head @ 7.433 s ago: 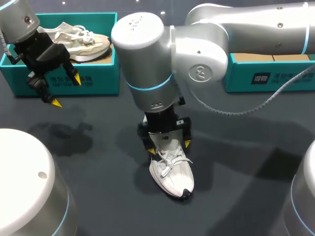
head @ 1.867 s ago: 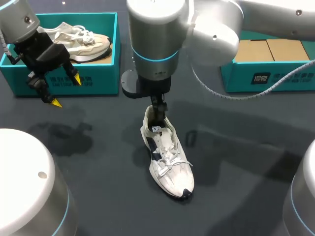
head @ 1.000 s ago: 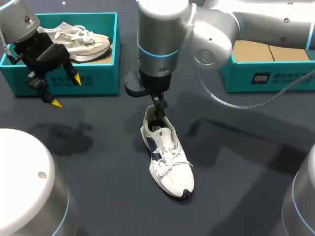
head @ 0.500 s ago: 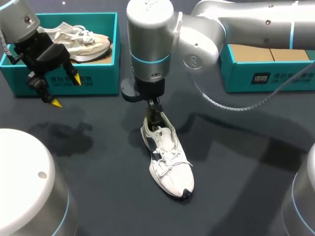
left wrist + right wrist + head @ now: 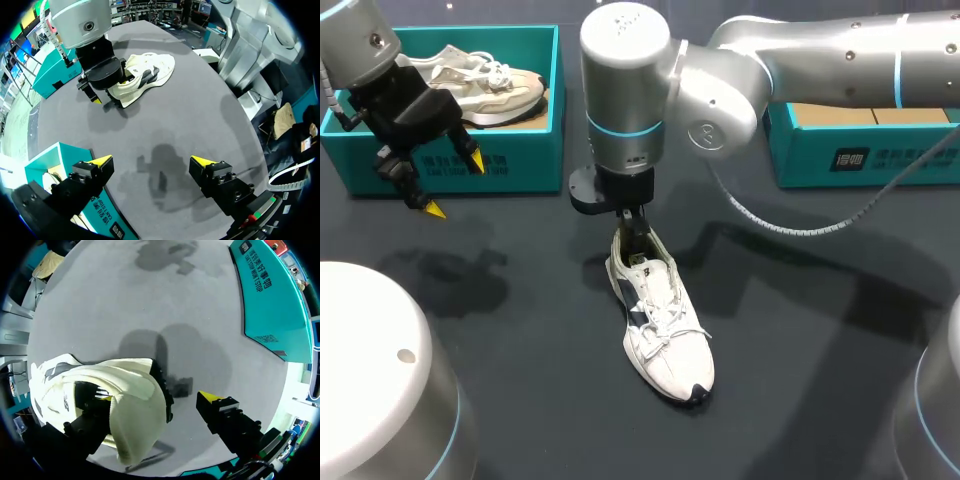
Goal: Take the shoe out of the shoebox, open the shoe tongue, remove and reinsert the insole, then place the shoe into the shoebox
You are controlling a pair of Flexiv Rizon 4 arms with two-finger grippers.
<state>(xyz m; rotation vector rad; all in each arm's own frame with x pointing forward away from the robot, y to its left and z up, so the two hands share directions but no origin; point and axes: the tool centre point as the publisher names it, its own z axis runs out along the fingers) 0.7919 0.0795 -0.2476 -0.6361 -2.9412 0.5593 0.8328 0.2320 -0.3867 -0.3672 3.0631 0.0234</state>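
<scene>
Now, with the white lace-up sneaker lying unmoved on the dark grey table, my right gripper has shifted from the laces to the heel and dipped. Its fingers are apart, one inside the collar and one behind the heel, so I judge a grip on the heel is beginning. My left gripper still hovers, fingers spread, before the teal cardboard shoebox.

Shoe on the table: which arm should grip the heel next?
Right, probably. The right tool sits at the shoe's heel opening; the left tool hangs open by the far box.
</scene>
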